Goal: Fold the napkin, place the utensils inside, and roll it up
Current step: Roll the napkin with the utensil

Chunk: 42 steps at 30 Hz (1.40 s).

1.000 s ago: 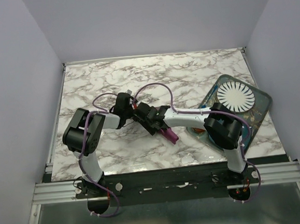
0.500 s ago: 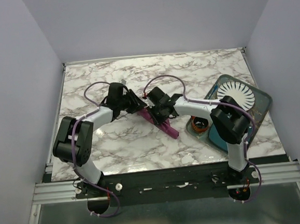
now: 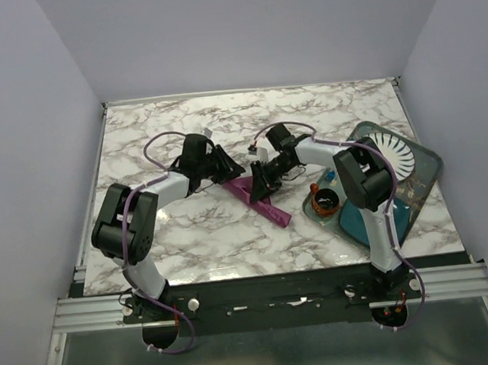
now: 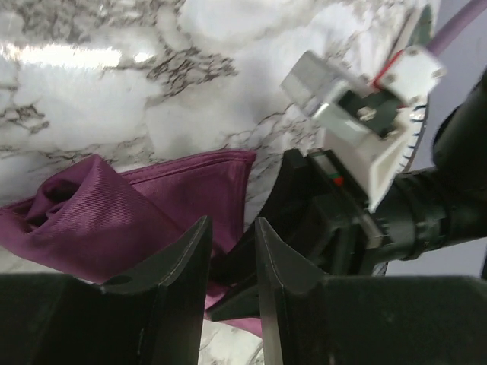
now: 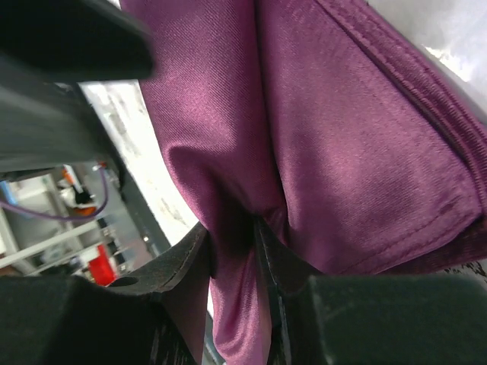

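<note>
The plum-purple napkin (image 3: pixel 268 207) lies as a long narrow roll, slanting from the table's middle toward the near right. My right gripper (image 3: pixel 259 187) is at its middle, shut on a bunched fold of the napkin (image 5: pixel 342 152) that fills the gap between its fingers (image 5: pixel 183 258). My left gripper (image 3: pixel 225 170) sits by the roll's far end. It is open, its narrow gap (image 4: pixel 228 224) holding nothing. Past it I see the napkin (image 4: pixel 99 220) and the right gripper's dark body (image 4: pixel 319 220). The utensils are hidden.
A teal-blue mat (image 3: pixel 422 184) lies at the right edge with a white plate (image 3: pixel 383 156) on it. A small orange-rimmed dark cup (image 3: pixel 323 201) stands just right of the napkin. Lilac walls close in the table on three sides.
The left gripper has risen near the far end of the roll. The right gripper's jaws have closed onto a fold of the napkin. The left gripper's jaws have parted slightly.
</note>
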Each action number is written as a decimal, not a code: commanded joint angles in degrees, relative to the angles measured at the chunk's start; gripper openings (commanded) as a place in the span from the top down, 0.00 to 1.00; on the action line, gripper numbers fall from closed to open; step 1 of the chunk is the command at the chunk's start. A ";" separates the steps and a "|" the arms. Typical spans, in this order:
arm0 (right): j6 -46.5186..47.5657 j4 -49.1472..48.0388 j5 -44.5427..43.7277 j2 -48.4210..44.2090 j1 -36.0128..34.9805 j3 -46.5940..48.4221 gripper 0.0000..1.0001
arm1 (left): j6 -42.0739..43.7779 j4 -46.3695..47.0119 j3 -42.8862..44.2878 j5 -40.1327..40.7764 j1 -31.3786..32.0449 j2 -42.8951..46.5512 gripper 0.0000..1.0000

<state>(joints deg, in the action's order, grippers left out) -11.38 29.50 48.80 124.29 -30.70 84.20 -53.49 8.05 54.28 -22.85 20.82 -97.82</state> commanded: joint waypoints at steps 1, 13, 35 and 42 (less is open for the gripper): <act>-0.40 3.46 5.00 2.71 1.16 0.79 0.65 | -1.97 4.25 -2.86 -1.06 0.71 -3.16 0.63; 2.67 7.50 -24.77 -10.72 -4.62 -2.11 0.32 | -0.21 6.27 -6.91 1.84 0.54 -6.42 0.64; 6.98 0.39 -60.84 -8.62 -19.84 -4.05 0.49 | 0.93 1.88 -3.66 0.88 -0.16 -6.25 0.64; 4.61 -0.49 -39.95 -8.27 -14.22 -4.75 0.69 | 5.76 -7.94 1.52 5.18 -0.60 1.66 0.60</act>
<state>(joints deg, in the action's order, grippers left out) -4.62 30.85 -4.99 114.45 -49.39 80.49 -52.56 8.14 51.72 -22.24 20.95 -102.56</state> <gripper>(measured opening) 0.360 0.393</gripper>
